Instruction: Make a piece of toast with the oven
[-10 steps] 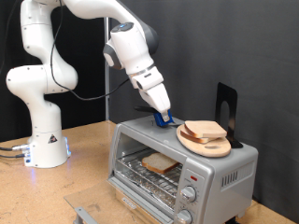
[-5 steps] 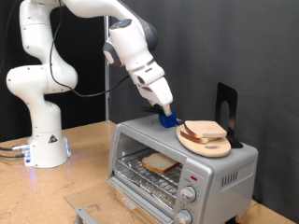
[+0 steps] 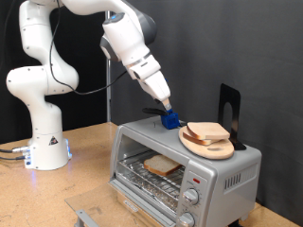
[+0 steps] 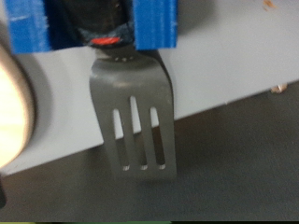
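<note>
The silver oven (image 3: 227,176) stands on the table, and a piece of toast (image 3: 163,165) lies on its wire rack inside. Two more slices rest on a round wooden plate (image 3: 214,148) on the oven's top. My gripper (image 3: 169,119) is down at the oven's top just to the exterior view's left of that plate. In the wrist view the gripper (image 4: 117,33) is open above a grey slotted spatula (image 4: 138,121), whose blade sticks out past the edge of the oven top (image 4: 224,65).
A black upright stand (image 3: 228,104) sits at the back of the oven top, behind the plate. The robot's white base (image 3: 43,142) is at the exterior view's left on the wooden table (image 3: 90,156). A grey part (image 3: 81,217) lies near the table's front.
The arm has lifted the gripper slightly over the oven top. All the slices stay put.
</note>
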Controlling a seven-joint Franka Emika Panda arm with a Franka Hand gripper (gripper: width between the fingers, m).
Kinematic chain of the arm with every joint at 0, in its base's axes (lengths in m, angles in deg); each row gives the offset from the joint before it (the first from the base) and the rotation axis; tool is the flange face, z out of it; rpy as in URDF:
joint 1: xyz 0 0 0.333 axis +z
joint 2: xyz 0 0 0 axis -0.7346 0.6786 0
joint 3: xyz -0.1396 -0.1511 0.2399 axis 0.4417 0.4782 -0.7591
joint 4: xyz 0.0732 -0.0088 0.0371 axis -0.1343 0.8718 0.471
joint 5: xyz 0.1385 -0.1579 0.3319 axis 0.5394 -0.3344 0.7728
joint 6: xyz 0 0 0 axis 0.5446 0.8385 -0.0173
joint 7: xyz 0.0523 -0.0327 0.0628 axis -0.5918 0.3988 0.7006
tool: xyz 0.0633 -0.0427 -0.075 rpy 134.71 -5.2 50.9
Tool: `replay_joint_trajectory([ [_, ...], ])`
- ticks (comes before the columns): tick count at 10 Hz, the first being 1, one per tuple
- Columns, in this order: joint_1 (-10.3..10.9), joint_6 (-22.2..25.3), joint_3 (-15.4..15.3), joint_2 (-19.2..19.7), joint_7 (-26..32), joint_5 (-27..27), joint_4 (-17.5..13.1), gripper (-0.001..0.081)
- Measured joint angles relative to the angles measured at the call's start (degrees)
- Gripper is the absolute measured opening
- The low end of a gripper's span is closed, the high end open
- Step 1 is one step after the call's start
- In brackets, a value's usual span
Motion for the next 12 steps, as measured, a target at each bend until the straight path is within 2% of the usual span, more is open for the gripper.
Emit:
replay_joint_trajectory([
  [2,-0.5,8.9,3.1,-2.2,-3.4,0.0,-1.6,0.0808],
  [4,-0.4,7.5,3.1,-2.5,0.0,0.7,-0.6,0.0808],
  [7,-0.2,9.3,7.5,-8.0,8.8,4.6,4.5,0.0808],
  [10,-0.9,8.6,12.2,-14.2,10.3,8.2,10.0,0.0808],
  [12,-2.2,11.3,16.1,-17.4,10.4,7.2,12.5,0.0808],
])
